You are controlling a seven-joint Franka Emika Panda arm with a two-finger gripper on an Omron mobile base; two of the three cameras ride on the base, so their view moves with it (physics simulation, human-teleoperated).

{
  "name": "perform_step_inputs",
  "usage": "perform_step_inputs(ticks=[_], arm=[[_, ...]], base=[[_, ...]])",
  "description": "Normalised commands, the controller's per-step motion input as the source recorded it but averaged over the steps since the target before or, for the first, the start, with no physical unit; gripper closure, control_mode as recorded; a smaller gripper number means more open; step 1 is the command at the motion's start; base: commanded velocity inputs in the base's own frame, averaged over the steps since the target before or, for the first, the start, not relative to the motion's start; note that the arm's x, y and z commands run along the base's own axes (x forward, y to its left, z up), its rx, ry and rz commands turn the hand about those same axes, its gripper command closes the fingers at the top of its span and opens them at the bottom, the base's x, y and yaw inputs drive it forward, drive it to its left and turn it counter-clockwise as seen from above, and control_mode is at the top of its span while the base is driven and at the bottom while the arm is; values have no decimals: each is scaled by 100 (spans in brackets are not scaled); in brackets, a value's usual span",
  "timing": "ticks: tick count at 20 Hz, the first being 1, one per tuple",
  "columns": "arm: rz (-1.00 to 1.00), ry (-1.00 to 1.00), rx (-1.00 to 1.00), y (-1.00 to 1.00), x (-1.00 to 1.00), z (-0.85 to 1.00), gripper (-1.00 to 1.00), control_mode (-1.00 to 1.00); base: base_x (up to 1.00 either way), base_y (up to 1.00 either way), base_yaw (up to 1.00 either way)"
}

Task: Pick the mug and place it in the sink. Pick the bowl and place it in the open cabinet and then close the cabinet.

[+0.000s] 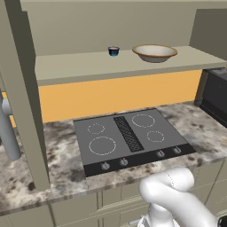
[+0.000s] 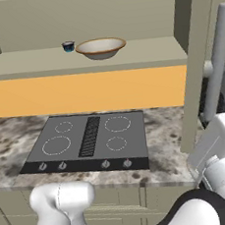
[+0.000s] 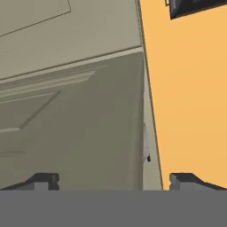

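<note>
Cream bowl (image 1: 154,52) upright, mouth up, inside cabinet (image 1: 124,66)

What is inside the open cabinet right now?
On the cabinet floor sits the bowl with a tiny dark blue cup beside it, apart. The bowl's inside is visible within its rim.

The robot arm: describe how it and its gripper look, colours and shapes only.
The arm is glossy white, made of rounded, tube-like segments with bulbous elbows. The right base view shows a dark, near-black band at one joint and a blockier white link above it. The gripper ends in two small dark grey, blocky finger tips.
</note>
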Motion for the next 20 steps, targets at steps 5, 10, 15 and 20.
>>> perform_step_inputs(ticks=[5,10,15,20], arm=[[-4,0,-8,64,0,4,-100,-100],[-9,0,-8,56,1,4,-100,-100],[-12,3,-6,35,31,0,-100,-100],[-12,7,-4,13,62,0,-100,-100]], base=[[0,0,0],[0,0,0],[0,0,0],[0,0,0]])
